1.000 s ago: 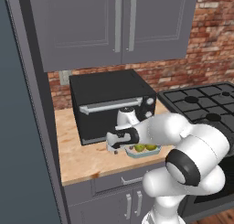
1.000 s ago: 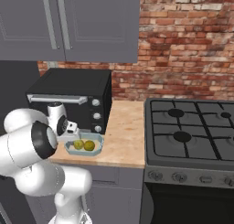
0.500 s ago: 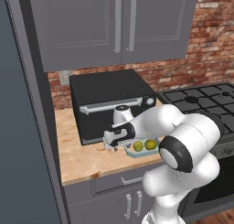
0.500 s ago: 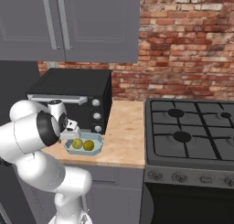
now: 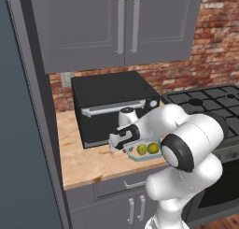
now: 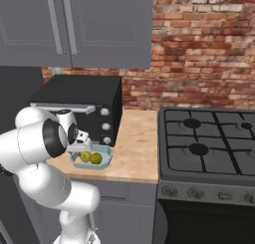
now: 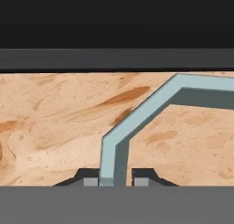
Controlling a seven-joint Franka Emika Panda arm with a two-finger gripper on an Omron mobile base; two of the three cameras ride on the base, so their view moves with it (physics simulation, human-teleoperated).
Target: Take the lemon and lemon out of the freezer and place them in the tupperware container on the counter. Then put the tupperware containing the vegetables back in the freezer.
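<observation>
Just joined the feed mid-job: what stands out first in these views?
The white arm, bent over the wooden counter, with its gripper shut on the rim of the pale blue container, right in front of the black microwave. Two yellow lemons lie side by side inside that container. To the right sits a dark gas stove against the brick wall.

Both base views look forward-down from behind, sharing the counter [image 5: 88, 162] — hand view close on tupperware container [image 7: 137, 122] rim at 6 o'clock.
</observation>
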